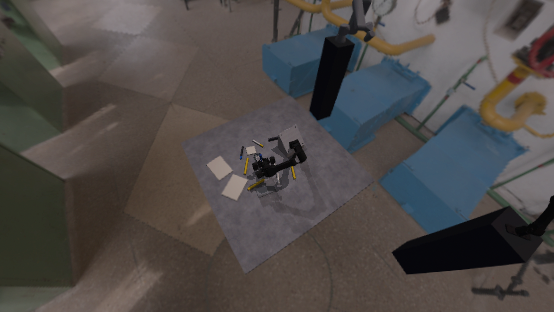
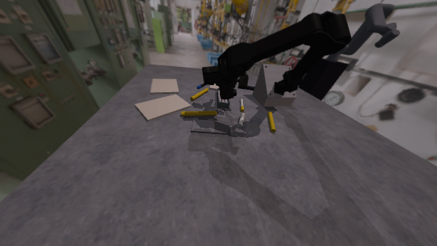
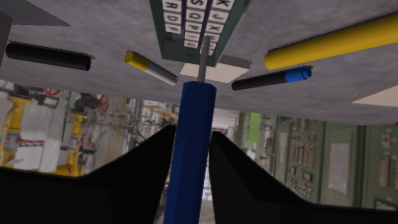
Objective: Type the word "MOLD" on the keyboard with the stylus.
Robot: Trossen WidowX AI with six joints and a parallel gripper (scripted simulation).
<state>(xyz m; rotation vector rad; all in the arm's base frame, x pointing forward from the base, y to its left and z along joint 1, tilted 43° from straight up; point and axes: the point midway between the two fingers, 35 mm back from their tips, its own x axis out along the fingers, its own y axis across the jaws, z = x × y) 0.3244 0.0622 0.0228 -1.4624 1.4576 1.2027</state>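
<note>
The keyboard (image 3: 180,51) (image 2: 223,105) is a small dark green block with rows of white lettered keys. It shows at the top of the wrist view and below the arm in the exterior view. My gripper (image 3: 193,135) is shut on the blue stylus (image 3: 191,150), whose thin grey tip points at the keyboard. In the wrist view the tip overlaps the right-hand key column, near the keyboard's far end. It covers part of a key there; whether it touches or presses the key cannot be told. In the exterior view the arm hides the stylus.
Yellow rods (image 2: 199,113) (image 2: 271,122) (image 3: 335,42) lie around the keyboard. A black marker with a blue cap (image 3: 272,80), a white and yellow marker (image 3: 155,70) and a black rod (image 3: 49,56) lie beyond it. Beige tiles (image 2: 162,106) (image 2: 164,86) and a grey block (image 2: 279,102) stand further out.
</note>
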